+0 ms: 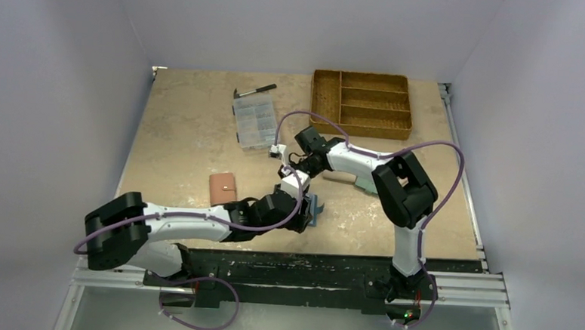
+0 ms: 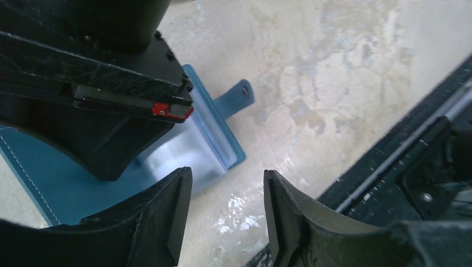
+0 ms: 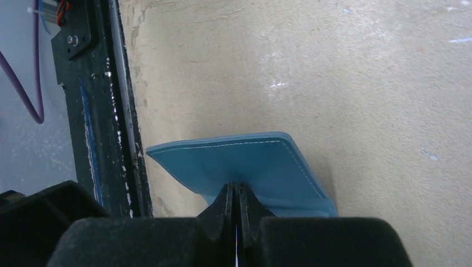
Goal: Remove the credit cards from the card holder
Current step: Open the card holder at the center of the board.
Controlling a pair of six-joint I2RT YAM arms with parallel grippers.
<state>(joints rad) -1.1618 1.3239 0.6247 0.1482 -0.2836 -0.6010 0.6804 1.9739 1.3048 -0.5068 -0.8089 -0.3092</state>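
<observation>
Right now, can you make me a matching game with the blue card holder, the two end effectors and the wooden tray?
Things:
1 card holder
2 left end effector
3 right end effector
4 wooden tray

States:
A open, holding nothing
B far side of the table
C blue, flap lifted
D shut on the card holder

Pairs: 1-C, 2-A, 3-D, 4-B

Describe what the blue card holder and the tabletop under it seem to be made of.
The card holder: probably leather or faux leather, matte teal-blue, pale stitching along its edge; its inner sleeves look like glossy clear plastic. The tabletop: maybe coated board, beige, scuffed and blotchy.
</observation>
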